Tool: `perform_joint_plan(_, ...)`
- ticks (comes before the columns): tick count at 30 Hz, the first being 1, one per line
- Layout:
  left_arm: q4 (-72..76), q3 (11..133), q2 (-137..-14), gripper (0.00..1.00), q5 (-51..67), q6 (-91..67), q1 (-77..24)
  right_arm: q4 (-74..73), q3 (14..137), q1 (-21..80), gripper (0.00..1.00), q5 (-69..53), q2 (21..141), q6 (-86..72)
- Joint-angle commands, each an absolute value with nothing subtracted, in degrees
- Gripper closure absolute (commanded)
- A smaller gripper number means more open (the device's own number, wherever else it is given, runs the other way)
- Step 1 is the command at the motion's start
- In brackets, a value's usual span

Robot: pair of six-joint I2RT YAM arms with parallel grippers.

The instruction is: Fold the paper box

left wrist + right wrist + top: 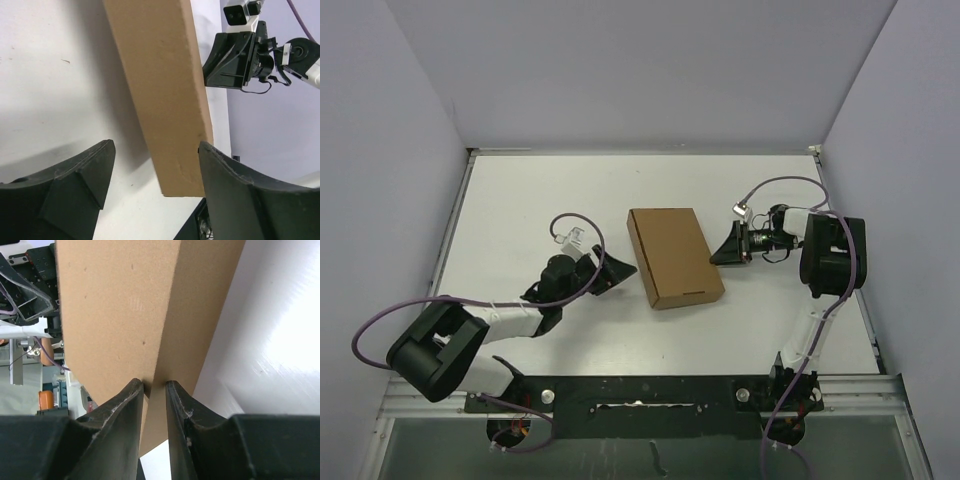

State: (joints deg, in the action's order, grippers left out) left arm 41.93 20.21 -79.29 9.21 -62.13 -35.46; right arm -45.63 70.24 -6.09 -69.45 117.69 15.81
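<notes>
Paper box (675,257) lies mid surface (540,190), between my arms. Left jaws spread beside its left edge; right jaws nearly together at its right edge, and I cannot tell whether they pinch it. I judge an uneven push could skew it.

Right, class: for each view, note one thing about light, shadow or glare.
Top external: even light, only faint shadows. Left wrist: the paper box casts a soft shadow on the table. Right wrist: glare washes out the table beside it.
</notes>
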Motion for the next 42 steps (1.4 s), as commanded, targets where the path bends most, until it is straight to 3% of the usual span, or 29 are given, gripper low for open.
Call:
perform_joint_plan(1, 37.39, 23.38, -77.15, 0.39, 7.40, -58.97, -34.86, -45.18, 71.40, -7.54, 0.76, -60.74, 119.74, 18.52)
perform_joint_plan(4, 33.90, 24.18, -77.67, 0.55, 6.45, -57.39, -34.64, -45.35, 71.54, -7.65, 0.77, -59.70, 119.83, 18.72)
perform_joint_plan(6, 31.46, 25.56, -79.01, 0.56, 6.37, -56.34, -34.44, -45.28, 71.63, -7.65, 0.77, -59.29, 119.67, 18.72)
perform_joint_plan(21, 29.11, 44.24, -97.41, 0.57, 16.29, -52.91, -34.13, -45.25, 71.54, -7.75, 0.77, -57.97, 118.12, 19.03)
perform_joint_plan(38, 23.36, 54.11, -98.72, 0.57, 17.07, -49.52, -36.84, -43.71, 70.81, -7.88, 0.76, -54.22, 110.76, 19.51)
perform_joint_plan(42, 20.26, 55.46, -97.20, 0.58, 14.65, -48.34, -38.10, -42.60, 69.94, -8.66, 0.81, -54.86, 107.38, 18.48)
